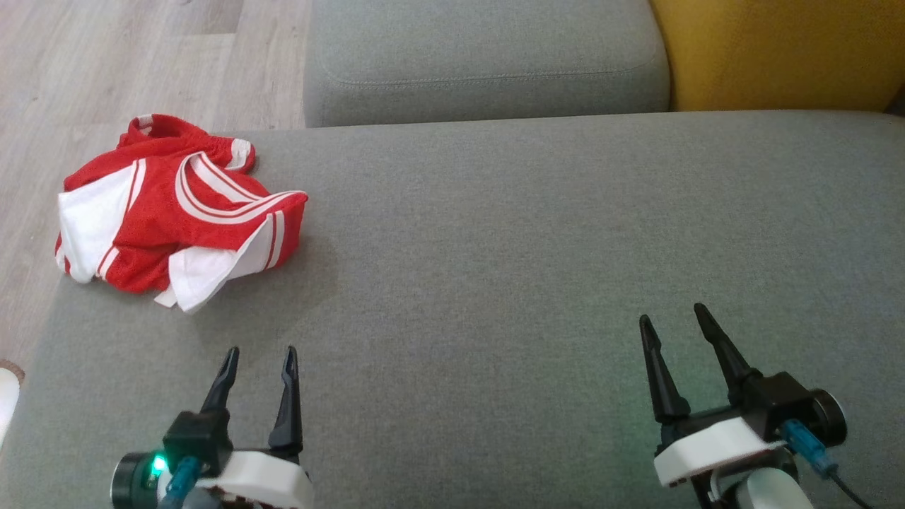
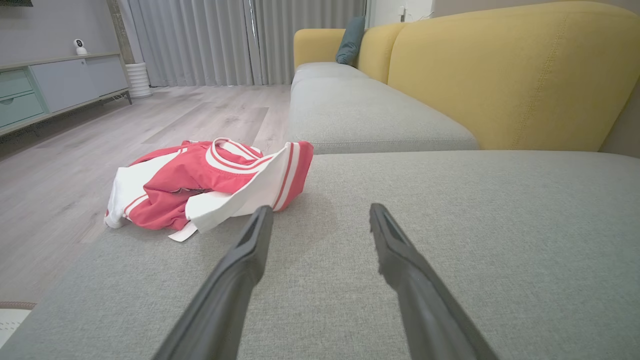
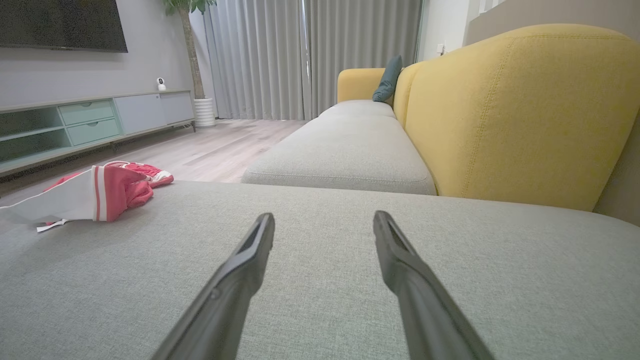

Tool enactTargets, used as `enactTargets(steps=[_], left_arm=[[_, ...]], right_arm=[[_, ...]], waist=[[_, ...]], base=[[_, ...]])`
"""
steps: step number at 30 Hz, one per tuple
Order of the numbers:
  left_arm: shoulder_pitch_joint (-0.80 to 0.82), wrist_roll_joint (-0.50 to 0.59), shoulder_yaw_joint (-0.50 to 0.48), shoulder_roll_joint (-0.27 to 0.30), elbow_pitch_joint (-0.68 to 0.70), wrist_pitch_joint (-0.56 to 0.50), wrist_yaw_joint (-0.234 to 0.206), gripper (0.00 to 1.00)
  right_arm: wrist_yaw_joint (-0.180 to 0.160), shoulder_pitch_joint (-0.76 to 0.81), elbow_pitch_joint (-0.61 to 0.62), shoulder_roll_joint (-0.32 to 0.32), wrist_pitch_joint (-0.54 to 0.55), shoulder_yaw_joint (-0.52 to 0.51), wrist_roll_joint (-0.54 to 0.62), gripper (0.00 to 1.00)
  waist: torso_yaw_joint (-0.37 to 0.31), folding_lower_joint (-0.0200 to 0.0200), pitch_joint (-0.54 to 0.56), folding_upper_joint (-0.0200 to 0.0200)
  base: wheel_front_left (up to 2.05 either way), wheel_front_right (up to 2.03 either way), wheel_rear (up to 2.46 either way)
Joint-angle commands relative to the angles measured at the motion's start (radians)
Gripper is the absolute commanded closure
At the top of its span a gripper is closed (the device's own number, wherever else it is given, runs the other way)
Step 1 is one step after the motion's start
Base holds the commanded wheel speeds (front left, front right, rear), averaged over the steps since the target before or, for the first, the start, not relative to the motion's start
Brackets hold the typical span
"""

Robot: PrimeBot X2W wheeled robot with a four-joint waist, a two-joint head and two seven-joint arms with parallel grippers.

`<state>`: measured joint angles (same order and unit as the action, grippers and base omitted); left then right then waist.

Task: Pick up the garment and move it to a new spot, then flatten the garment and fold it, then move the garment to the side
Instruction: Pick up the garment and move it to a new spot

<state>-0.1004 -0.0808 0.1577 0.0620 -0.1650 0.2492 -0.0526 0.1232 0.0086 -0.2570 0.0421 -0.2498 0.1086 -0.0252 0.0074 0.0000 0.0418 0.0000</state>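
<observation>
Garment (image 1: 162, 219) bunched ahead-left of left gripper (image 1: 261, 351), untouched; right gripper (image 1: 672, 314) well apart; both spread wide, empty

Hovering low with left pincer (image 1: 261, 350) and right pincer (image 1: 672, 312) well apart, both spread wide and empty, long dark fingers pointing forward.

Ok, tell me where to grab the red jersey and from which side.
Take the raised striped fold at the garment's right end, nearest the left gripper. It stands up off the grey cushion, so its open jaws could likely straddle it coming from the near side, slightly above.
</observation>
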Motion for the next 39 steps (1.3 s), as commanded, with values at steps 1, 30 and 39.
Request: enactTargets(steps=[1, 30, 39], left_arm=[[0.03, 0.005, -0.034, -0.001, 0.029, 0.013, 0.0, 0.0], [0.05, -0.017, -0.036, -0.011, 0.032, 0.013, 0.011, 0.0], [0.045, -0.008, -0.054, -0.01, 0.042, 0.013, 0.014, 0.0]], right_arm=[[0.008, -0.059, 0.029, 0.008, -0.012, 0.02, -0.006, 0.0], [0.008, -0.045, 0.059, 0.008, -0.012, 0.025, -0.021, 0.0], [0.008, -0.042, 0.064, 0.008, -0.012, 0.038, -0.034, 0.0]], waist=[[0.0, 0.0, 0.0, 0.0], [0.23, 0.0, 0.008, 0.0], [0.389, 0.0, 0.013, 0.0]], base=[[0.0, 0.0, 0.0], [0.0, 0.0, 0.0], [0.0, 0.0, 0.0]])
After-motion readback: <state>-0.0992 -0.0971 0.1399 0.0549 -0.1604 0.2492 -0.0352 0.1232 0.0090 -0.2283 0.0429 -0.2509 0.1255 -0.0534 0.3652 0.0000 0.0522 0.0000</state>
